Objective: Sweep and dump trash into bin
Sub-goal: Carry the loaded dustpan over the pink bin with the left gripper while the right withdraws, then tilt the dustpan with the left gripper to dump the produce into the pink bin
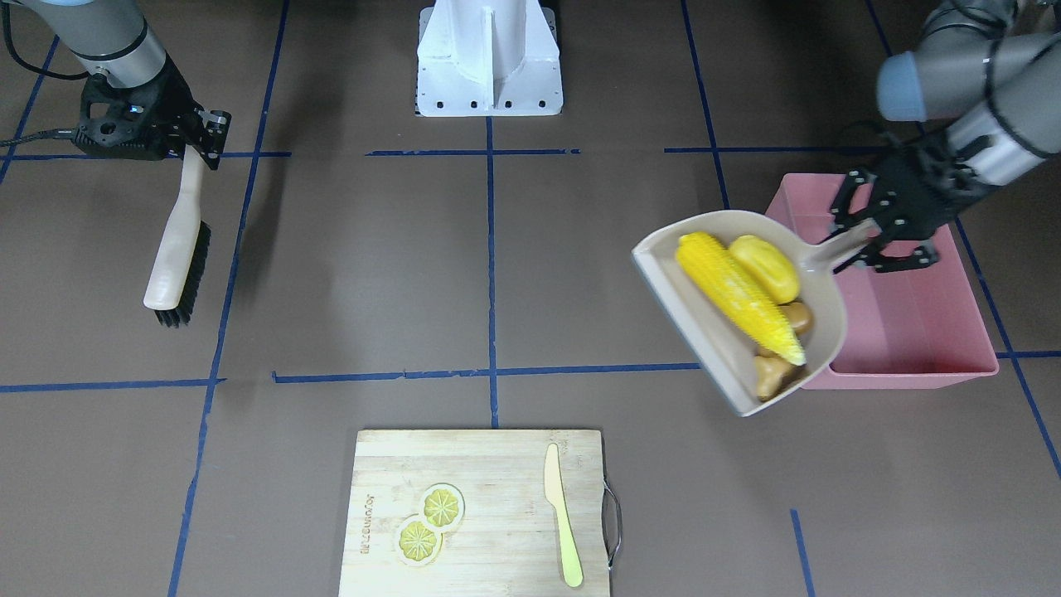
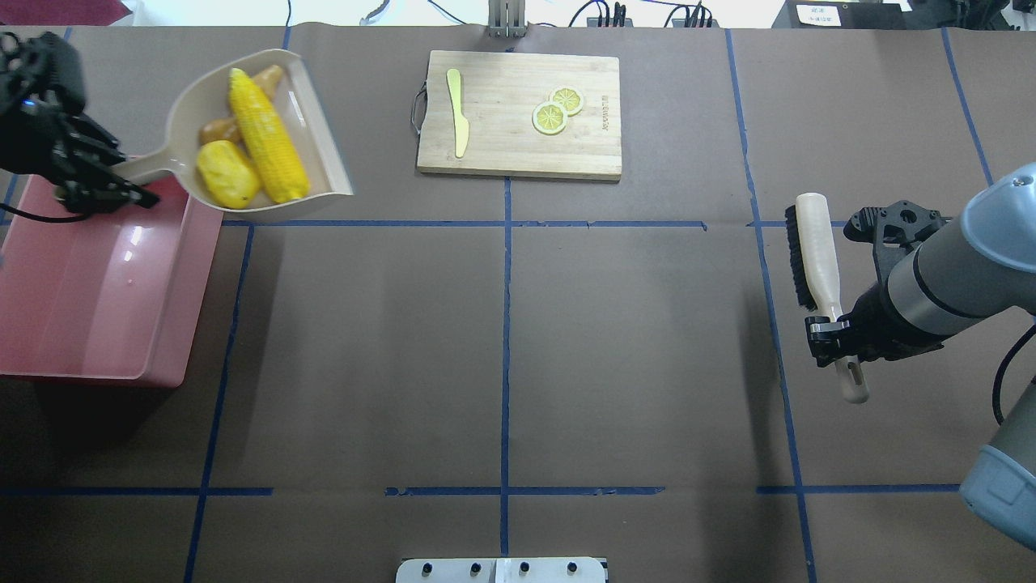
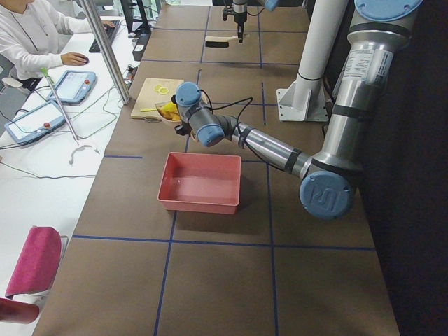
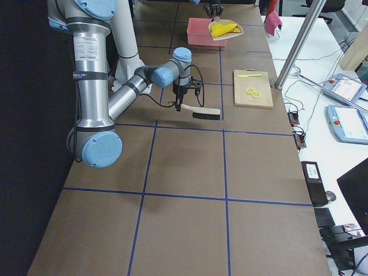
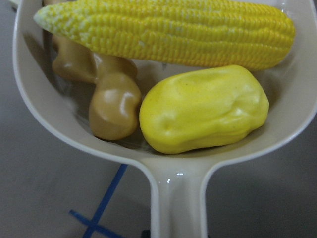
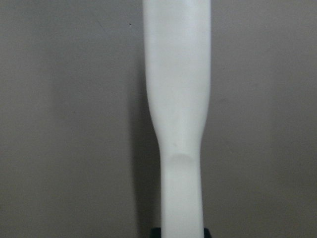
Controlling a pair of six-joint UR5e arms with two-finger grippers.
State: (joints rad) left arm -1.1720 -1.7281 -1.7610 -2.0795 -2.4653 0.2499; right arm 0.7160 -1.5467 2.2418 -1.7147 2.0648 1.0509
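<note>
The corn cob (image 1: 738,294), the potato-like piece (image 1: 764,267) and the ginger root (image 1: 775,373) all lie in the beige dustpan (image 1: 692,311). It is held up off the counter (image 1: 373,290) with its handle clamped in the left claw (image 1: 879,236). Only the handle and the near part of the scoop overlap the pink bin (image 1: 912,332). The scoop itself hangs mostly over bare counter, and its open lip points away from the bin.

That is what worries me. If the wrist tips now, or tips toward the lip, everything slides out onto the counter instead of into the bin. The cob looks the likeliest to go first, being long, round and laid loosely across the pan. The ginger sits close to the lip's corner and could drop with a small jolt. A fast swing over the bin wall could also fling the pieces, or knock the pan on the rim.

Well apart on the other side, the right claw (image 1: 203,137) is closed on the brush (image 1: 178,249) handle, clear of the dump.
</note>
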